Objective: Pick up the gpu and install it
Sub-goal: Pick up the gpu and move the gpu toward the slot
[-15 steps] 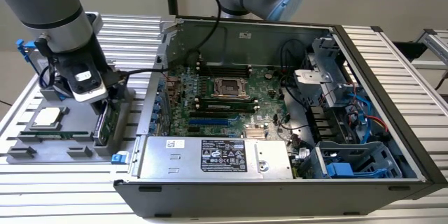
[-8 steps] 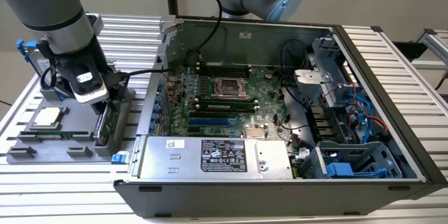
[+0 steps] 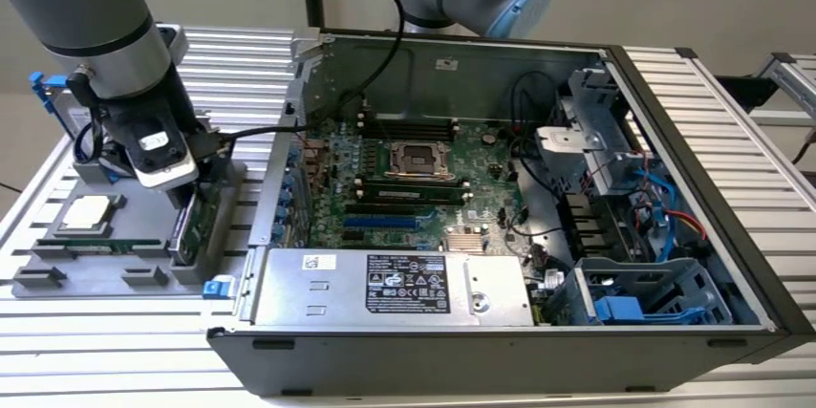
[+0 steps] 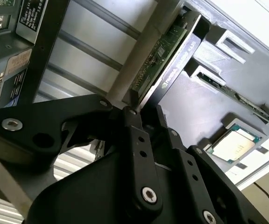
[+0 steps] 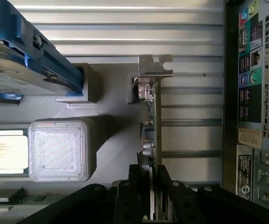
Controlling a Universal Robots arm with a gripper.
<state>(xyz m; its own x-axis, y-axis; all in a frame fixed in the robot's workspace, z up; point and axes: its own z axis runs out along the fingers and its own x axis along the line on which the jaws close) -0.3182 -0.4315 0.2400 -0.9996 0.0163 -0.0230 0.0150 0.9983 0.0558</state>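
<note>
The gpu (image 3: 189, 226) stands on its long edge in a slot of the grey tray (image 3: 90, 279), at the exterior view's left of the open computer case (image 3: 714, 188). In the first wrist view the gpu (image 5: 156, 116) is edge-on, with its silver end bracket (image 5: 154, 65) at the far end. The second wrist view shows the gpu's (image 4: 165, 56) green board and black cover. My gripper (image 3: 182, 198) comes down on it from above. Its black fingers (image 5: 165, 186) sit on both faces of the card, so the gripper (image 5: 152, 171) (image 4: 141, 106) is shut on it.
On the tray lie a processor (image 3: 87, 212) (image 5: 8, 151) (image 4: 230, 144), a narrow memory stick (image 3: 102, 244) and a hard drive with blue rails (image 5: 13, 60). The case's rear panel (image 5: 256, 116) stands close beside the card. Inside are the motherboard (image 3: 408, 179) and power supply (image 3: 382, 284).
</note>
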